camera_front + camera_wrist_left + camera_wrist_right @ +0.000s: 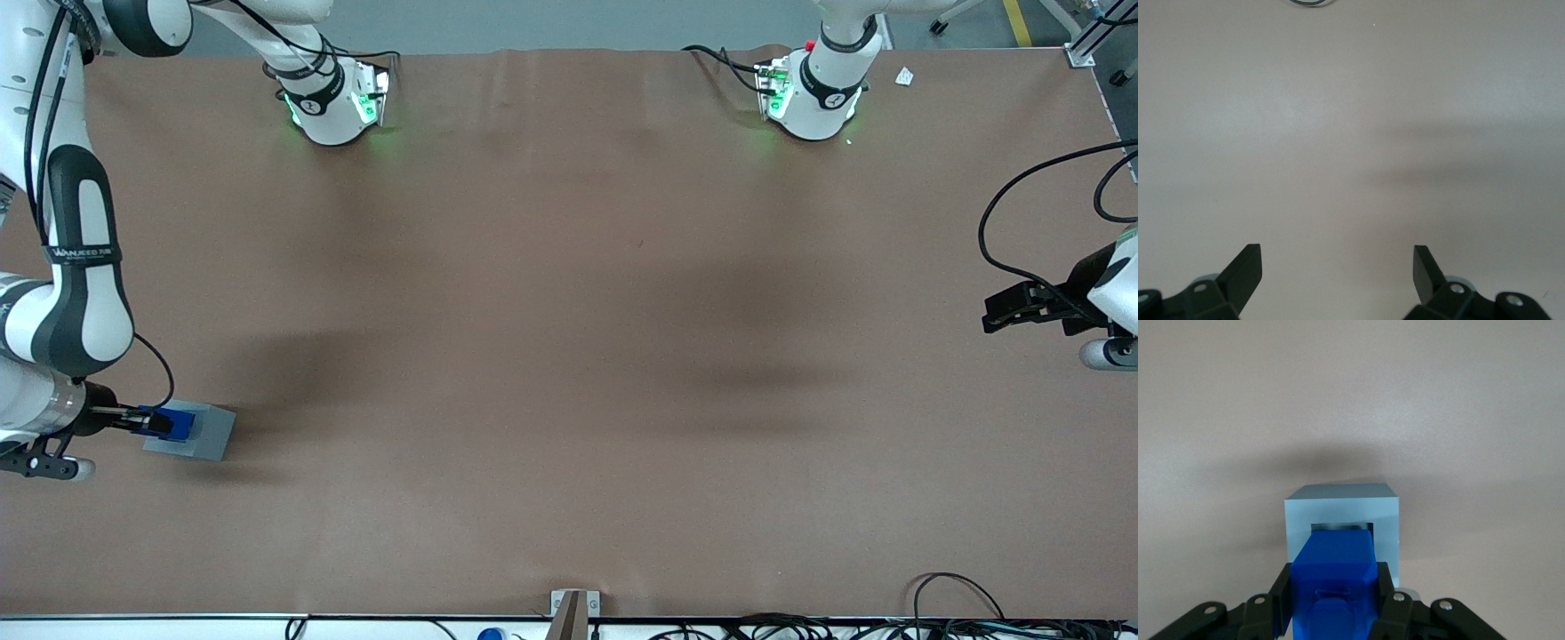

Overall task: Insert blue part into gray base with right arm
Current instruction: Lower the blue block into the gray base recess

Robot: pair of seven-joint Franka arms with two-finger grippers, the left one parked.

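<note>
The gray base (203,433) sits on the brown table at the working arm's end, near the front camera. The right arm's gripper (158,423) is right over it, shut on the blue part (175,422). In the right wrist view the blue part (1335,570) is clamped between the black fingers (1279,597), and its lower end reaches into the square recess of the gray base (1341,503). How deep it sits I cannot tell.
The brown table (569,338) stretches wide. Both arm bases (333,98) stand at the table edge farthest from the front camera. Cables (933,613) lie along the near edge, with a small bracket (573,609) there.
</note>
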